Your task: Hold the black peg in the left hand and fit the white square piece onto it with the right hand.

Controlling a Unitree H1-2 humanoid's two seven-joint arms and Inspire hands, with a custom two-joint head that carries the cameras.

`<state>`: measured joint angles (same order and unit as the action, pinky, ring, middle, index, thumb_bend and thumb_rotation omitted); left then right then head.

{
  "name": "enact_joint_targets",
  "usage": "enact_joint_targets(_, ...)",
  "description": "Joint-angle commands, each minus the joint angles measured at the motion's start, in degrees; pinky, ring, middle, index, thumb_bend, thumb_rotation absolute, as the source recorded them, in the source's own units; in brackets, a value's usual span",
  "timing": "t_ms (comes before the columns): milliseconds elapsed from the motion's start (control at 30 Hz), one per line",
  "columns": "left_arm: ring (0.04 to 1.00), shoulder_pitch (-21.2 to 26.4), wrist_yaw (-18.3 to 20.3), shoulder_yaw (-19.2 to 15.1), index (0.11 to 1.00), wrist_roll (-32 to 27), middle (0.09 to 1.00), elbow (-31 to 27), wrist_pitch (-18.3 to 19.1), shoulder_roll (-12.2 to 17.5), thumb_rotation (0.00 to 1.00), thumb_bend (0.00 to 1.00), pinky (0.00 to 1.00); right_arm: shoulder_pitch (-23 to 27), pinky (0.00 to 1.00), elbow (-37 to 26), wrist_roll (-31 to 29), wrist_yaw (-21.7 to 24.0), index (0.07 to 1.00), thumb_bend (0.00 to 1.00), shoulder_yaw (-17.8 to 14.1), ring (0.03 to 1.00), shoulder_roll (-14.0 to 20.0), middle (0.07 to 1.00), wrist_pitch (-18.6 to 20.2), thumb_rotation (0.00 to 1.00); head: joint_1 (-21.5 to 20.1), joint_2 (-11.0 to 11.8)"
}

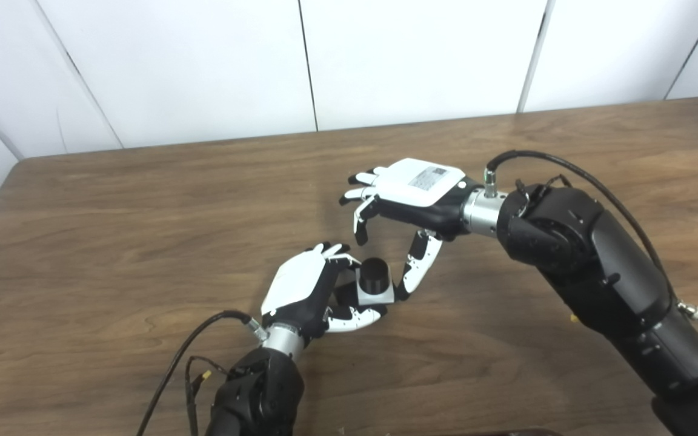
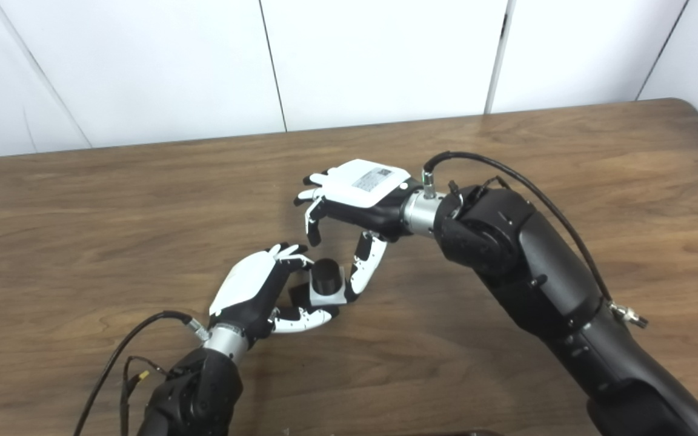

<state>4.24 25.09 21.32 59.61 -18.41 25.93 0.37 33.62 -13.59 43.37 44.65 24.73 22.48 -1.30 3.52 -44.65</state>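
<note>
Roughly mid-worktop (image 1: 143,200), the left hand (image 1: 303,290) grips the black peg (image 1: 375,276) with the white square piece (image 1: 375,295) around it; the right hand (image 1: 412,197) hovers beside, fingers spread, its label unreadable

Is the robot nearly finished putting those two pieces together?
Nearly, it seems. The white square piece already sits around the black peg, whose top pokes through. The left hand grips the assembly; the right hand is open beside it. Whether it's fully seated isn't clear.
</note>
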Motion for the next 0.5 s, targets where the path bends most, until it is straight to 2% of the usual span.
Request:
enact_joint_targets(0, 1.0, 0.8, 0.68, -0.1, 0.687, 1.12, 0.934, -0.28, 0.68, 0.66, 0.38, 0.65, 1.0, 2.16, 1.0, -1.95, 0.03, -1.04, 0.641, 0.96, -1.09, 1.0, 0.14, 0.931, 0.31, 0.34, 0.04, -0.04)
enact_joint_targets(200, 1.0, 0.76, 0.46, -0.2, 0.711, 0.73, 0.929, -0.13, 0.35, 1.38, 0.4, 0.7, 1.0, 1.83, 1.0, -2.07, -0.14, -1.37, 0.642, 0.97, -1.45, 1.0, 0.32, 0.931, 0.17, 0.35, 0.09, 0.13)
enact_joint_targets(300, 1.0, 1.19, 3.14, 0.0, 0.743, 1.49, 0.943, -0.55, 0.72, 2.02, 0.42, 0.72, 1.0, 1.7, 1.0, -2.26, -0.35, -1.34, 0.642, 0.96, -1.77, 1.0, 0.44, 0.931, 0.24, 0.35, -0.04, 0.14)
enact_joint_targets(467, 1.0, 1.46, 5.42, 0.07, 0.787, 1.65, 0.948, -1.05, 0.8, 2.59, 0.45, 0.78, 1.0, 1.64, 1.0, -2.1, -0.91, -1.42, 0.641, 0.96, -2.32, 1.0, 0.7, 0.938, 0.18, 0.36, -0.16, 0.11)
